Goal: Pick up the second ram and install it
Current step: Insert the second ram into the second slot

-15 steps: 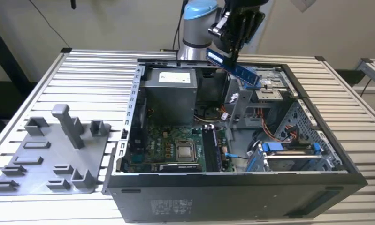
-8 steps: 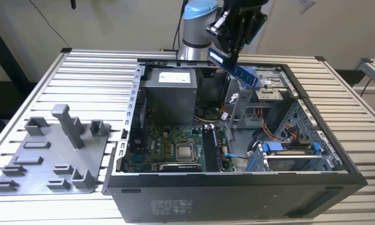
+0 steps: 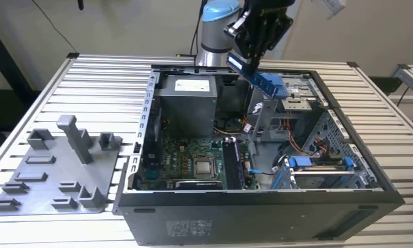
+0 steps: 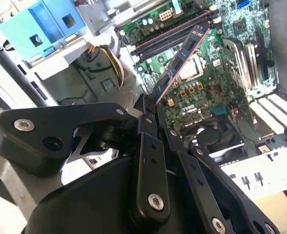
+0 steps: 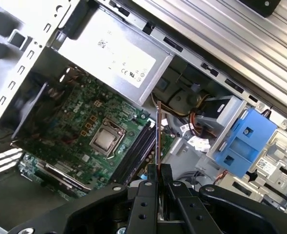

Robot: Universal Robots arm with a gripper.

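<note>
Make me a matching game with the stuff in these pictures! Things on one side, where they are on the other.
Things:
1. second ram
2. grey holder plate
3. silver processor

Places:
A. on the green board inside the case
B. clamped in the hand
C. on the table, outside the case

Pairs: 1-B, 2-C, 3-A

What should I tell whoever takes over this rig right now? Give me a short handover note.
End effector: shut on the second ram, above the open computer case.
Ram: tilted in the air over the motherboard, short of the memory slots and not touching them.
Done: the ram is picked up.
Left: it is not yet seated in a slot.
</note>
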